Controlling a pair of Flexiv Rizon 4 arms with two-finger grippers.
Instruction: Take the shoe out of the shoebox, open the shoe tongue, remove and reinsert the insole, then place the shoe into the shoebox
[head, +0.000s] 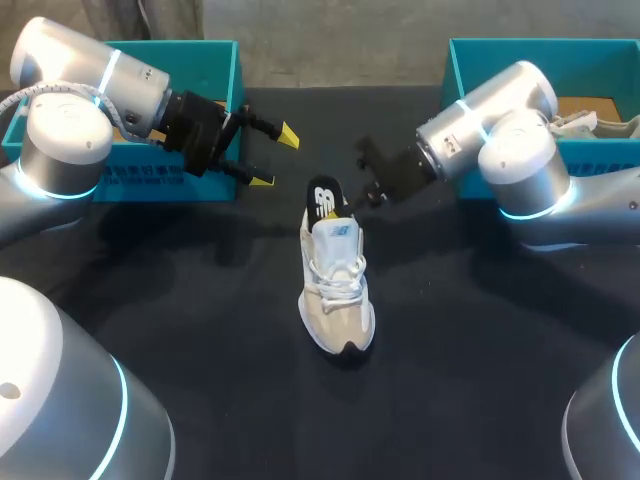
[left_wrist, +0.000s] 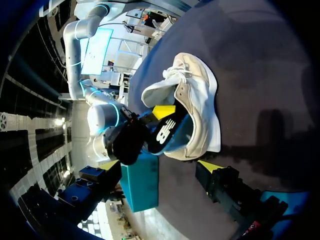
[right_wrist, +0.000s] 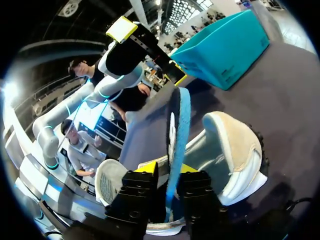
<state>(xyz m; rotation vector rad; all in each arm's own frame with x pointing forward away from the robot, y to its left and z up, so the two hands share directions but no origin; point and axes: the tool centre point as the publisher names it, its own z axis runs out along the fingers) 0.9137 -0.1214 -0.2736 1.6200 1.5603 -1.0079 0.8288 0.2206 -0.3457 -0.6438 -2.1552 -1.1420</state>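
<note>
Right gripper (right_wrist: 169, 170) closest in its wrist view, fingers closed narrow on the black, blue-lined insole, one finger each side, insole standing up toward the far end. Beyond it the white-and-beige mesh sneaker (head: 338, 300) sits upright on the black cloth table (head: 450, 400), centre, toe near, heel far, outside both boxes. Left gripper (head: 275, 158) hangs wide open, holding nothing, just far-left of the heel, in front of the left teal plastic box (head: 235, 90); right teal plastic box (head: 460, 70) far right. Risks, my guess: nothing pins the sneaker, so more pull likely lifts or tips it; thin pinch may slip off; laces look tied, limiting opening; left fingers going in for the sneaker could hit the right fingers. Writing: white logo mark on insole; pale print on left box wall too small to read.
</note>
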